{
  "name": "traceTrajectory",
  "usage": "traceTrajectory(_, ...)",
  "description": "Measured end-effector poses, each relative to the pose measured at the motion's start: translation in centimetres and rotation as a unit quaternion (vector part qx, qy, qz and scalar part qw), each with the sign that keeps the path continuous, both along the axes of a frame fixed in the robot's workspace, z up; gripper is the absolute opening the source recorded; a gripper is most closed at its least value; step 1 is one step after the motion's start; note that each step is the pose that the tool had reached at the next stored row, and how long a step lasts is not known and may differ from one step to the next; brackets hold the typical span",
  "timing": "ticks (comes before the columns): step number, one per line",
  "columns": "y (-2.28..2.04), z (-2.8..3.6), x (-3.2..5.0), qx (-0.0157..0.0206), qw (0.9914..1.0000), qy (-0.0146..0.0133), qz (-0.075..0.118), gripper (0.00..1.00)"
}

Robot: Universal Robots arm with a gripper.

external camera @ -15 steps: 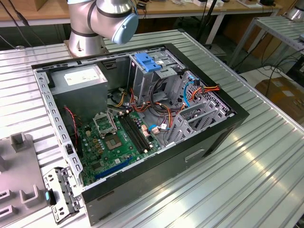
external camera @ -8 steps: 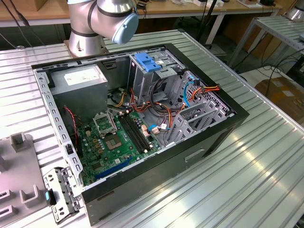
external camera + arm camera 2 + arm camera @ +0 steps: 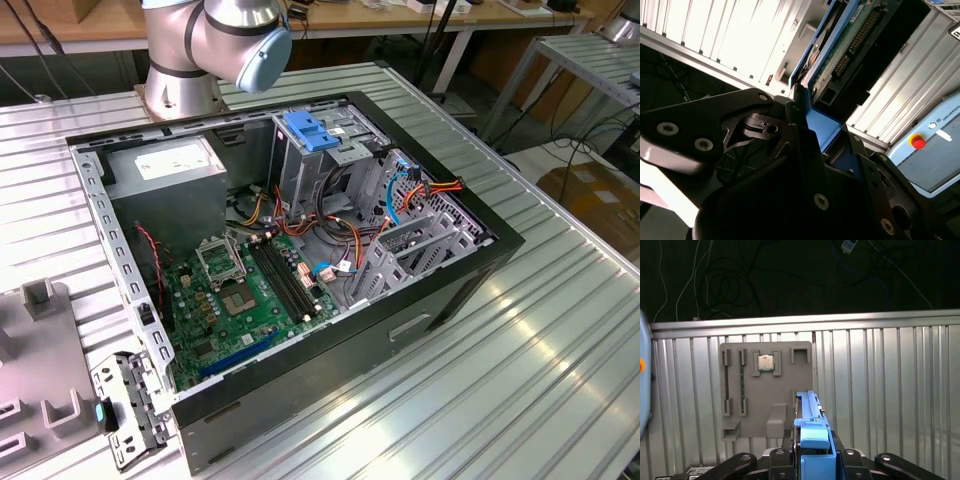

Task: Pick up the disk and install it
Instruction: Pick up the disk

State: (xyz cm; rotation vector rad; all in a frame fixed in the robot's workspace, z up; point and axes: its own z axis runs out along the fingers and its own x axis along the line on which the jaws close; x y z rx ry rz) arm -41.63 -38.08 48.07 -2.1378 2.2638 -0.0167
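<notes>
A grey parts tray [image 3: 767, 405] is lying on the desk [image 3: 890, 390]. The gripper [image 3: 812, 457] is clamping the blue-railed disk [image 3: 806, 407] edge-on.

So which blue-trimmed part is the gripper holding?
The disk, held edge-on in the gripper in the first wrist view. The other one, the blue-topped drive cage, sits inside the open case.
</notes>
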Motion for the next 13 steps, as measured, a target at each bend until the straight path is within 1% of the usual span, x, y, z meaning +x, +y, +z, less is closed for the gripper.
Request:
traceTrajectory(2, 0.0, -0.01, 0.21, -0.0001, 1.0, 0.0, 0.0, 0.37)
traceTrajectory(5, 0.0, -0.01, 1.02, -0.0003, 1.0, 0.0, 0.0, 0.37)
traceTrajectory(13, 0.0, -0.02, 2.33, -0.0003, 1.0, -0.0001, 0.0, 0.37)
